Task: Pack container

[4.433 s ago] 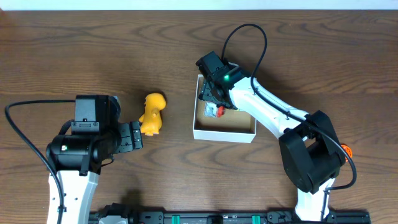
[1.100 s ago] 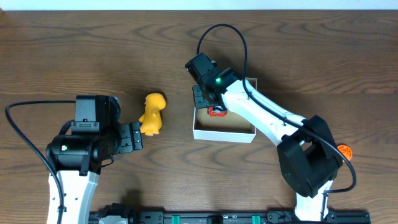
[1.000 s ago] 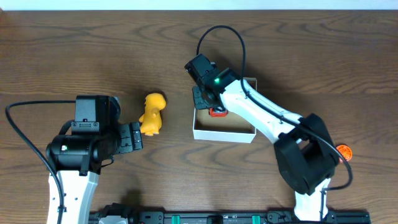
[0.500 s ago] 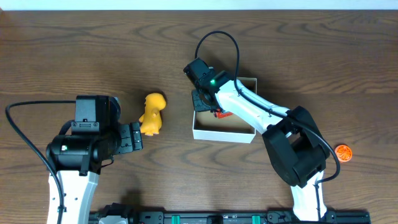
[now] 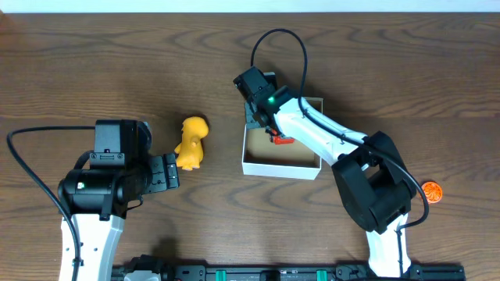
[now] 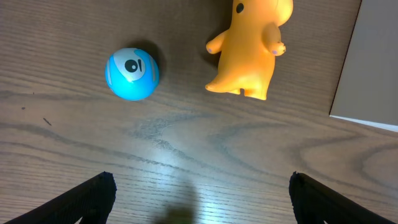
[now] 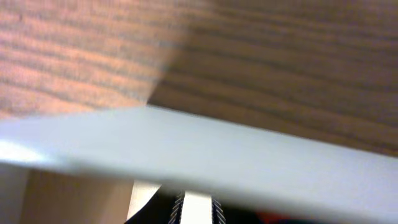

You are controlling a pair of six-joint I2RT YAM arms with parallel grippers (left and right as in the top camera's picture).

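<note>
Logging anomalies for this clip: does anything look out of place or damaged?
One stray: a small orange disc lies alone at far right, well away from the container. Nothing looks damaged or spilled.

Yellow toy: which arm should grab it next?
Probably left. The left pincer is open right beside the yellow toy, with nothing between them. The right pincer is over the box corner, farther away.

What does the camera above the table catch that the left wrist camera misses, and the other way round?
Only overhead: the left arm and right arm, a small red item in or just over the container, and an orange disc at far right. Only left wrist: a blue ball beside the yellow toy. Both: that yellow toy, the container's white wall, the wooden table.
</note>
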